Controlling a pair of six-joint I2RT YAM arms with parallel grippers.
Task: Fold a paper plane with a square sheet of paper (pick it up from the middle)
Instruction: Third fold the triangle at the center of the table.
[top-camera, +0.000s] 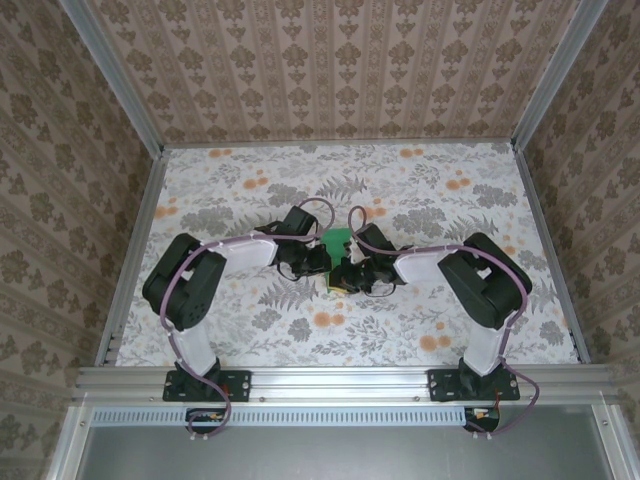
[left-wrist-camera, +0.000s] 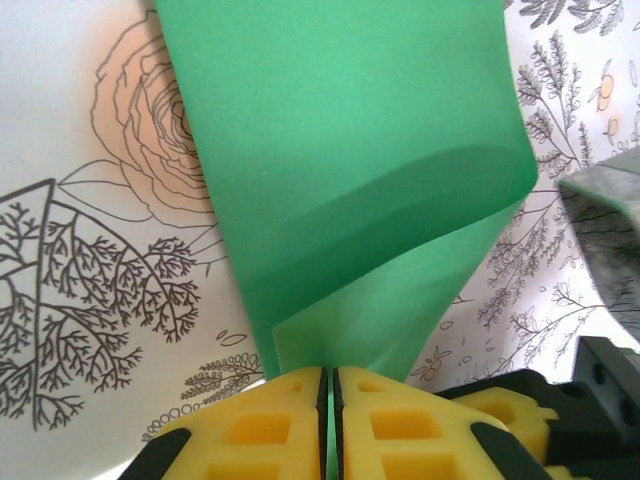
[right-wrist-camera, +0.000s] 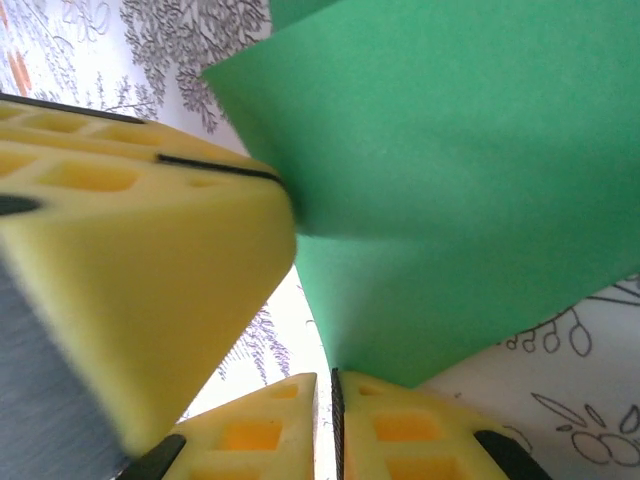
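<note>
Top view: both arms meet over the middle of the table (top-camera: 470, 200), with the green paper (top-camera: 336, 241) between the left gripper (top-camera: 318, 262) and the right gripper (top-camera: 352, 272). Left wrist: the fingers (left-wrist-camera: 260, 430) are pinched tight on the paper, which curls lengthwise away from them. Right wrist: the fingers (right-wrist-camera: 400, 440) are slightly apart at its lower corner.

Robotics lab test cell. A left arm (top-camera: 185, 285) and a right arm (top-camera: 490, 280) are bolted side by side to an aluminium rail (top-camera: 340, 380) at the near edge of a worktop (top-camera: 230, 180). Aluminium posts (top-camera: 112, 75) frame wall panels (top-camera: 340, 70) covered in damask print, and the worktop carries a floral print. Cables (top-camera: 163, 310) run along both arms.
</note>
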